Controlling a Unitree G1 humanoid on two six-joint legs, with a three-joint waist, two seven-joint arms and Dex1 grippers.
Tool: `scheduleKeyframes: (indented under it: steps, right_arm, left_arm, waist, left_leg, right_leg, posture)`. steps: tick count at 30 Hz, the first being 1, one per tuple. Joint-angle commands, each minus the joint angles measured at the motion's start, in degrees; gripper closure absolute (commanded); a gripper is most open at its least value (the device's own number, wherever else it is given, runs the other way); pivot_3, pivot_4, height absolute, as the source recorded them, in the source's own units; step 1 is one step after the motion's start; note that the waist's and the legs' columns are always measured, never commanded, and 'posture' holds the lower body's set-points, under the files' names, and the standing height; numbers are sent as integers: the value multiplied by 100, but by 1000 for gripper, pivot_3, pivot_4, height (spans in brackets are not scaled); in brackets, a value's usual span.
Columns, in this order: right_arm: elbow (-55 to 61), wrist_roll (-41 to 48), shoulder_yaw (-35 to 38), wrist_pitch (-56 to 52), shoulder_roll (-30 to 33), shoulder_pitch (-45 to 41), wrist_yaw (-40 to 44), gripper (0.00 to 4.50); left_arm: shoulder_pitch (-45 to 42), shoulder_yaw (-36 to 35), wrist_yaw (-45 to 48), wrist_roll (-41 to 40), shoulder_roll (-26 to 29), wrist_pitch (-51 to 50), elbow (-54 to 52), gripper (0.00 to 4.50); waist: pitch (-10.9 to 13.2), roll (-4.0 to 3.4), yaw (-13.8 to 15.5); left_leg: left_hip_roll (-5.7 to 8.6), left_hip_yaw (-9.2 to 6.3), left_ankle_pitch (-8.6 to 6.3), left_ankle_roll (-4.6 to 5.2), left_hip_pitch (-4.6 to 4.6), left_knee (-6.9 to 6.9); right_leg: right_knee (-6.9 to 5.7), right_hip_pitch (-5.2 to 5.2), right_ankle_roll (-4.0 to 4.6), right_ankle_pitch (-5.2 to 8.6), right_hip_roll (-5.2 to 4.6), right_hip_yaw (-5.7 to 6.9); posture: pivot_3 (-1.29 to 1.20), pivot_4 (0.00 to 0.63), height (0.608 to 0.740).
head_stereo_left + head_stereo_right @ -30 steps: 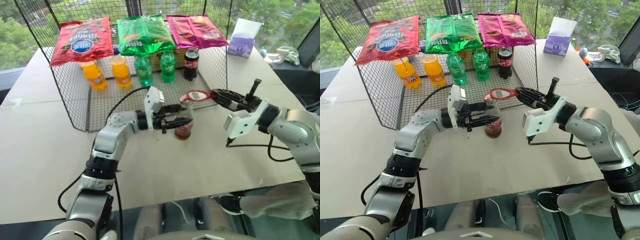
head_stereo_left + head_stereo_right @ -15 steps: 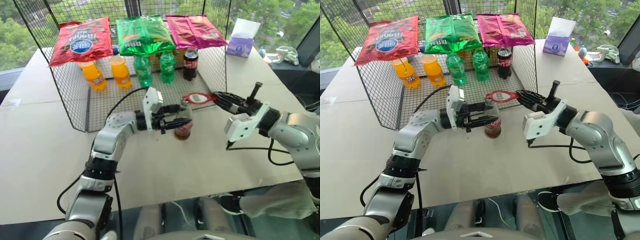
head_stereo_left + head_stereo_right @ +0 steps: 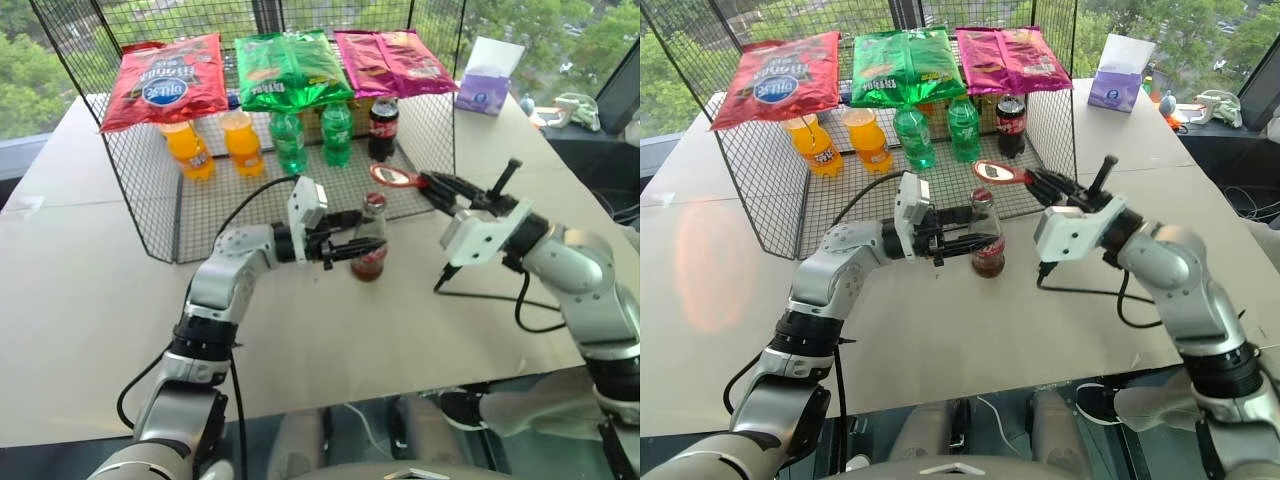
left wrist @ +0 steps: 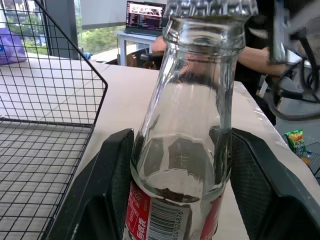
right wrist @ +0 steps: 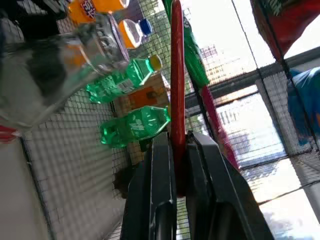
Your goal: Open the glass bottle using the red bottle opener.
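1. The left arm reaches forward from the lower left, forearm angled toward the middle, wrist bent so its gripper points sideways to the robot's right.
2. The left gripper (image 3: 352,247) lies level, its two black fingers (image 4: 111,185) set on either side of the glass bottle (image 3: 369,240), pressing its middle.
3. The right arm comes in from the right, elbow bent, forearm pointing toward the middle.
4. The right gripper (image 3: 428,184) has its fingers clamped together on the handle of the red bottle opener (image 3: 394,177), held above and just beside the bottle's top.
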State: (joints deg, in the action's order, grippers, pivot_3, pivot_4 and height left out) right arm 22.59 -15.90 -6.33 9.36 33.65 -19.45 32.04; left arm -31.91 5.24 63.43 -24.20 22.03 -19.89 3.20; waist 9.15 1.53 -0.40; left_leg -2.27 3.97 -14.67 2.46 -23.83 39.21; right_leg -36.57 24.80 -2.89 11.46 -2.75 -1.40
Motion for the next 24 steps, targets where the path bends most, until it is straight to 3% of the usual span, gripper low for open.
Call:
scheduleKeyframes:
  steps: [1,10,24]
  right_arm:
    - [422,-57,96,-170,-74,106,-119,4500]
    - [776,-80,590,-608,15,429,-200,4500]
    - [784,-438,410,-92,410,950,-88,4500]
  left_arm:
    - [-55,-14,76,-65,-38,154,-7,2310]
    - [-104,7,94,-49,-62,240,116,2310]
    - [-127,1,161,-22,-58,307,210,2310]
  waist:
    - [0,0,-6]
    - [0,0,-3]
    - [0,0,-4]
  left_leg:
    - [0,0,0,0,0,1]
    - [1,1,0,0,4,5]
    - [1,2,0,0,5,6]
  right_leg:
    - [0,0,0,0,0,0]
    - [-3,-3,1,0,-1,-1]
    - [-3,-3,0,1,-1,-2]
  posture:
    - [0,150,740]
    - [0,150,740]
    - [0,150,740]
